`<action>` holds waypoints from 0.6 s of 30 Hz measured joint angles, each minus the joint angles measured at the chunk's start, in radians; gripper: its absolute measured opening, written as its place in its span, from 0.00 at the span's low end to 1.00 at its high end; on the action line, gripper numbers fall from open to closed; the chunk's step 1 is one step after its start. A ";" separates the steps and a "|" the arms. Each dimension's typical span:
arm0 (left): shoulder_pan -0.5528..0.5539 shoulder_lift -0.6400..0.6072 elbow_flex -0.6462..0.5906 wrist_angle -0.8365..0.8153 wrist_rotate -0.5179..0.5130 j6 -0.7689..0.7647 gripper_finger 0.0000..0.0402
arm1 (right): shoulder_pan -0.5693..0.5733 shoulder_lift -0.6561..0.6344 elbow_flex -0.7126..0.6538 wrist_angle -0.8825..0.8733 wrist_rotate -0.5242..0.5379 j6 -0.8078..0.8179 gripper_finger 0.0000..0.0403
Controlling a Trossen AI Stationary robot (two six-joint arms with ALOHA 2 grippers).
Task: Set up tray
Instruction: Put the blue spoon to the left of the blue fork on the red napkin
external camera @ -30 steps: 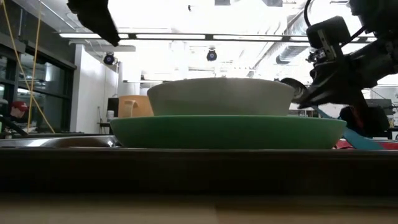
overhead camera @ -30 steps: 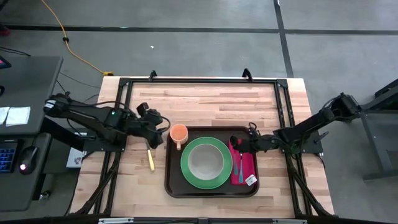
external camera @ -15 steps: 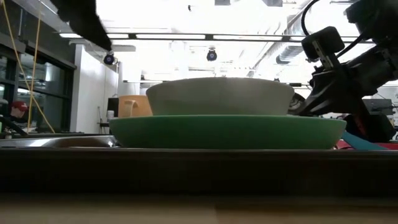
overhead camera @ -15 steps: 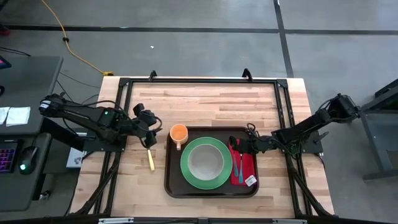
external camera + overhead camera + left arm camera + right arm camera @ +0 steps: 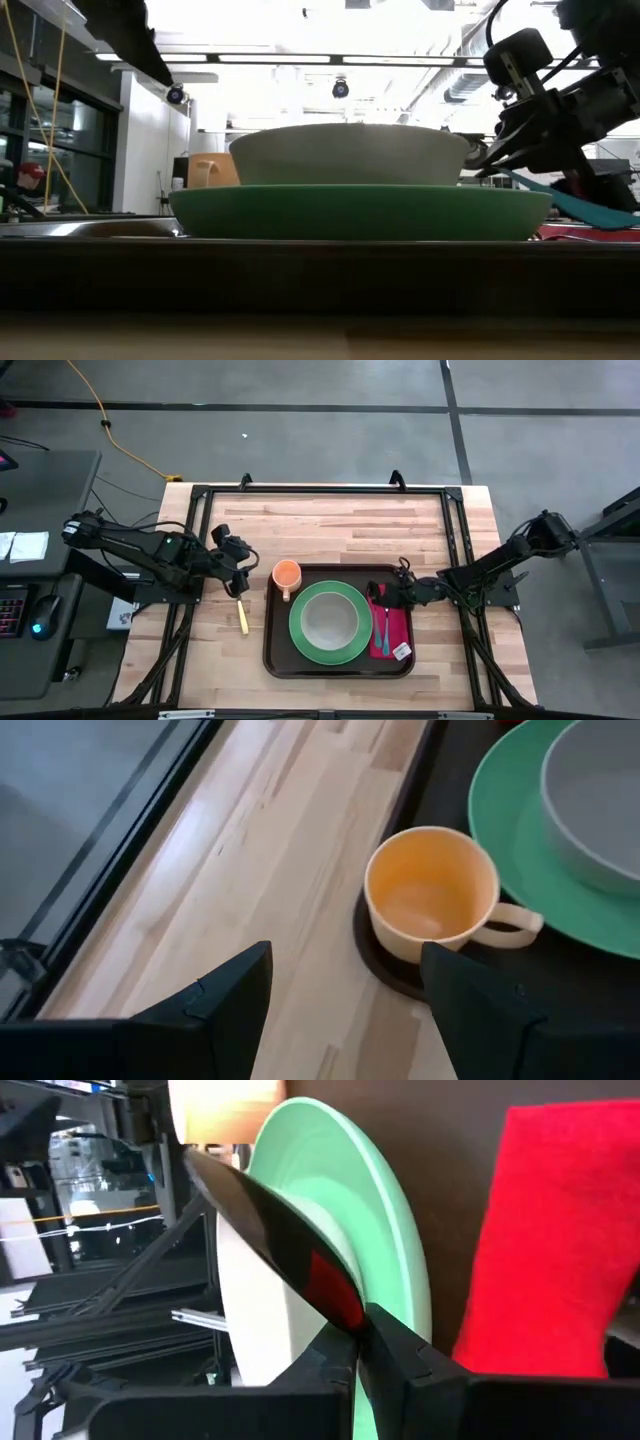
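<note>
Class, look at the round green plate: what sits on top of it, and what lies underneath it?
A pale grey bowl sits on the green plate. The plate rests on the dark-brown tray. The tray floor directly beneath the plate is covered, so anything there cannot be seen.

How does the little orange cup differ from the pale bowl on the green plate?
The small orange handled cup stands directly on the dark-brown rectangular plastic tray, in its far left corner; the wide pale grey bowl sits on the round green plate mid-tray. The cup is much narrower and has a side handle; the bowl has none. Both stand upright and look empty.
</note>
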 joint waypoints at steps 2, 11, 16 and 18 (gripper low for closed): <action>0.000 0.000 0.000 0.001 -0.007 0.005 0.70 | 0.008 0.000 0.000 -0.015 -0.006 0.014 0.00; 0.000 -0.022 -0.097 0.134 -0.009 0.022 0.70 | 0.027 0.000 0.000 -0.057 0.004 0.032 0.00; 0.000 -0.043 -0.175 0.237 0.032 0.021 0.70 | 0.026 -0.001 0.003 -0.082 0.005 0.036 0.00; 0.000 -0.044 -0.194 0.272 0.035 0.014 0.70 | 0.026 -0.001 0.003 -0.096 0.005 0.039 0.00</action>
